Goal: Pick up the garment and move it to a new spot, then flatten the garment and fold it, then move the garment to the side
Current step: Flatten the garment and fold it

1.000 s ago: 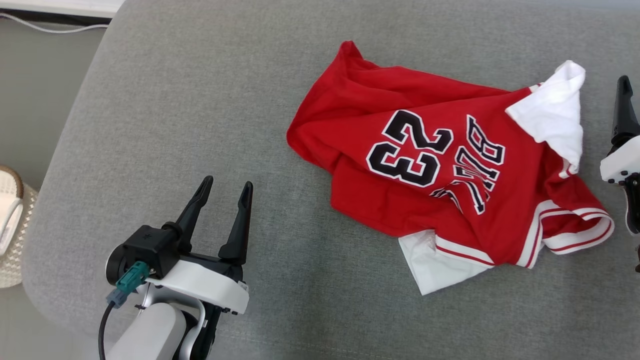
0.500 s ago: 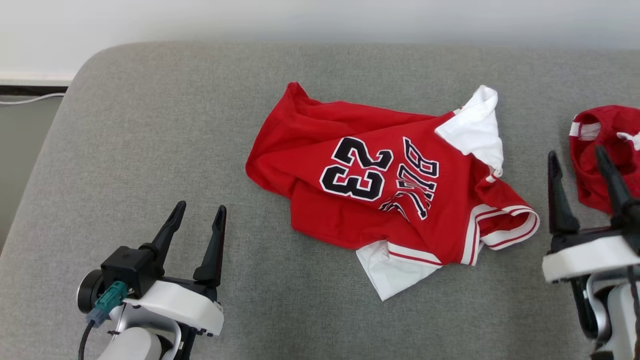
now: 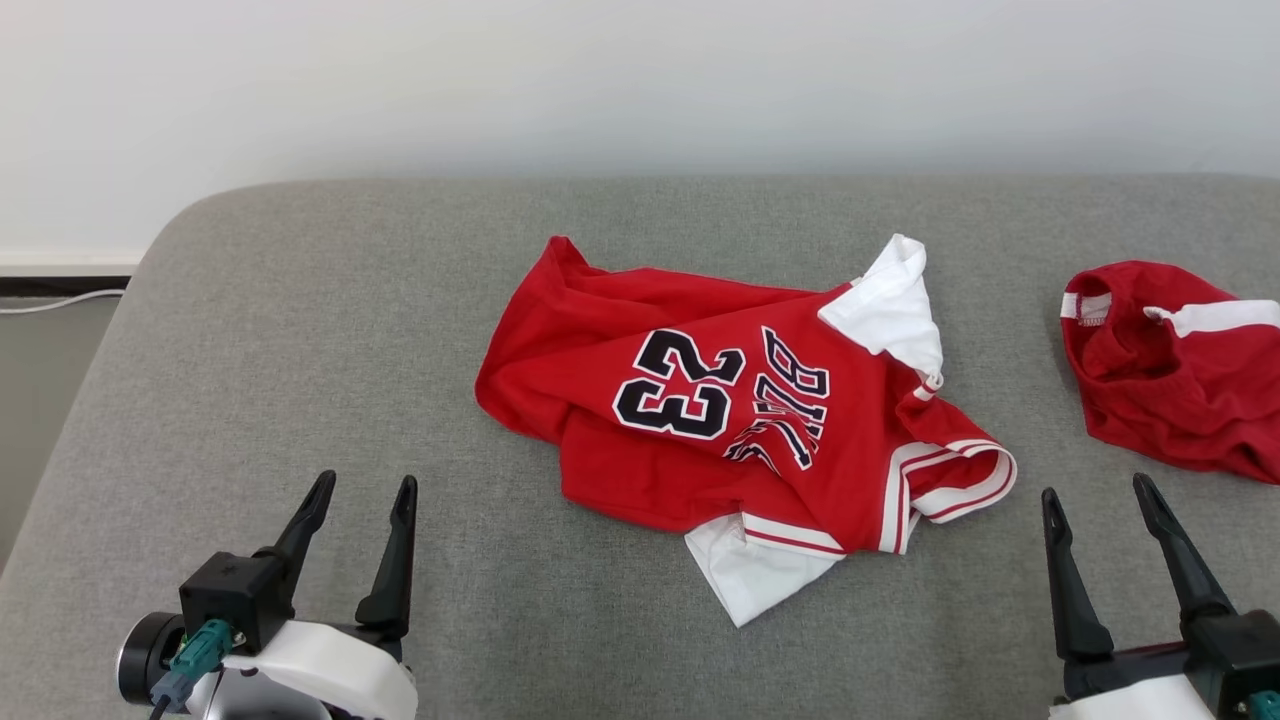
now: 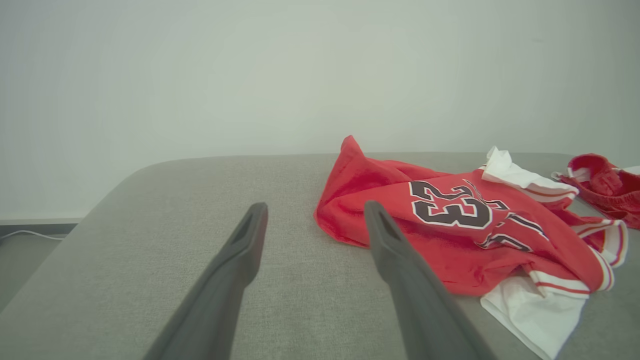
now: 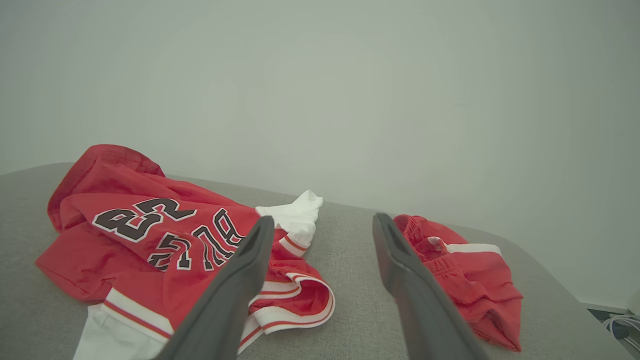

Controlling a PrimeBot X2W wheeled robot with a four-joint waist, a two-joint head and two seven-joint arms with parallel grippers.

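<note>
The garment (image 3: 740,420) is a red jersey with white trim and a black 23, lying crumpled in the middle of the grey cushion (image 3: 300,330). It also appears in the left wrist view (image 4: 460,225) and in the right wrist view (image 5: 165,240). My left gripper (image 3: 362,490) stands open at the lower left, well apart from the jersey, with nothing between its fingers. Low on the right, my right gripper (image 3: 1097,492) is open and empty too, a little right of the jersey's striped hem.
A second red piece with white stripes (image 3: 1170,365) lies bunched at the right of the cushion, also seen as red cloth (image 5: 455,270) in the right wrist view. A pale wall (image 3: 640,80) runs behind. The cushion's rounded left edge drops to the floor, where a white cable (image 3: 60,300) lies.
The head camera has tilted up and swung right, so the whole picture shifted down and left. The right gripper and the second red piece have come into view. Both grippers stay open.
</note>
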